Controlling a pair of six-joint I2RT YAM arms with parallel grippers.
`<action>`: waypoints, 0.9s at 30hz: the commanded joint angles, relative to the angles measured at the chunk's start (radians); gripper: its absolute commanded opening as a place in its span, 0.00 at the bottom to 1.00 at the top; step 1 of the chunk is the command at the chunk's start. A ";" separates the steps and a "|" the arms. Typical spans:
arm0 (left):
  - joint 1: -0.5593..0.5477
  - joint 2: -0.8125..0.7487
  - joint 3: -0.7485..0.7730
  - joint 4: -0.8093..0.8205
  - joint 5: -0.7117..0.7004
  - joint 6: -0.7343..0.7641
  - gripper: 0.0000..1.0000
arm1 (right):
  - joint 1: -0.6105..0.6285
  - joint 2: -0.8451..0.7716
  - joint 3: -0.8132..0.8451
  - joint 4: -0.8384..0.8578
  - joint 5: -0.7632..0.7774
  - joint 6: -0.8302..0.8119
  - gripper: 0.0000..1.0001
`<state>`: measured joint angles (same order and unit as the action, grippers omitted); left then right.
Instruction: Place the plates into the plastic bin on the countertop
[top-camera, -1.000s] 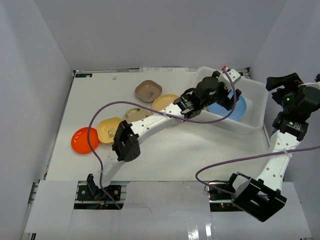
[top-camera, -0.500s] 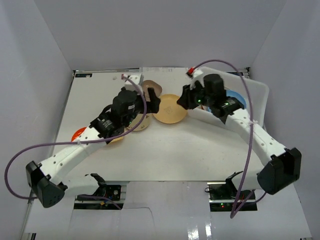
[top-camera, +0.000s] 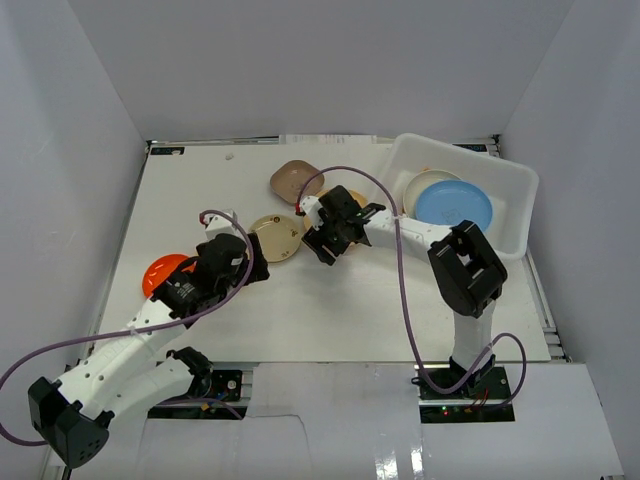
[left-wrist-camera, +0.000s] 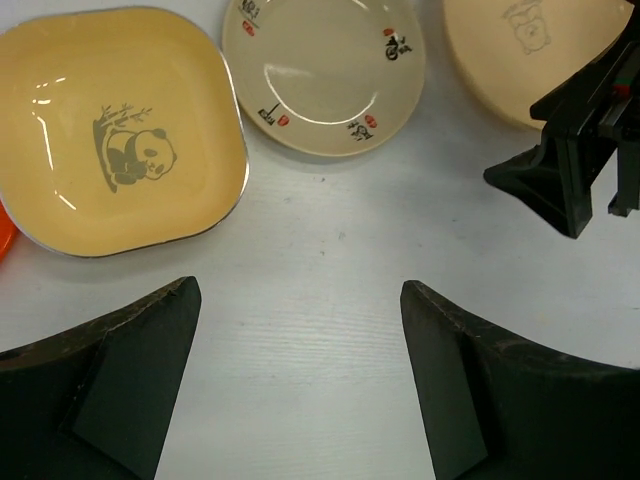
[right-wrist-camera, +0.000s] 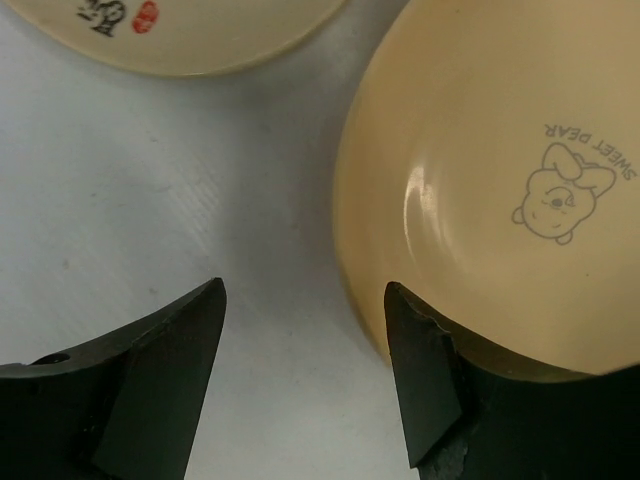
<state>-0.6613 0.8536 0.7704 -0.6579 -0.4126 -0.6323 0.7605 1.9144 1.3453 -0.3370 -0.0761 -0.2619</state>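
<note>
The plastic bin (top-camera: 512, 205) stands at the back right of the countertop (top-camera: 330, 310), with a blue plate (top-camera: 455, 205) and a pale plate (top-camera: 418, 184) inside. My right gripper (top-camera: 325, 240) (right-wrist-camera: 305, 300) is open and low over the table. One of its fingertips (right-wrist-camera: 415, 330) is at the near edge of a tan bear plate (right-wrist-camera: 510, 170), and bare table shows between the jaws. My left gripper (top-camera: 245, 258) (left-wrist-camera: 300, 300) is open and empty, just in front of a yellow panda plate (left-wrist-camera: 120, 160) and a cream plate (left-wrist-camera: 322, 70) (top-camera: 277, 238).
A brown plate (top-camera: 296, 180) lies at the back centre and an orange plate (top-camera: 160, 275) at the left, partly under my left arm. White walls close in the countertop on three sides. The right gripper's fingers (left-wrist-camera: 570, 170) show in the left wrist view.
The left arm has drawn back from the bin, then from the brown plate, to the table before the yellow plate. The right arm swung in from the right to the tan plate's edge.
</note>
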 joint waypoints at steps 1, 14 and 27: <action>0.014 -0.019 -0.022 -0.005 -0.028 -0.018 0.91 | -0.004 0.043 0.074 0.058 0.076 -0.053 0.70; 0.040 -0.033 -0.079 -0.008 -0.058 -0.227 0.95 | 0.010 -0.069 -0.093 0.164 0.049 -0.011 0.14; 0.042 -0.013 0.053 -0.006 -0.083 -0.168 0.94 | 0.014 -0.488 -0.101 0.385 -0.310 0.199 0.08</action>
<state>-0.6239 0.8623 0.7887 -0.6689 -0.4835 -0.8089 0.7727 1.4910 1.1816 -0.0895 -0.2665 -0.1299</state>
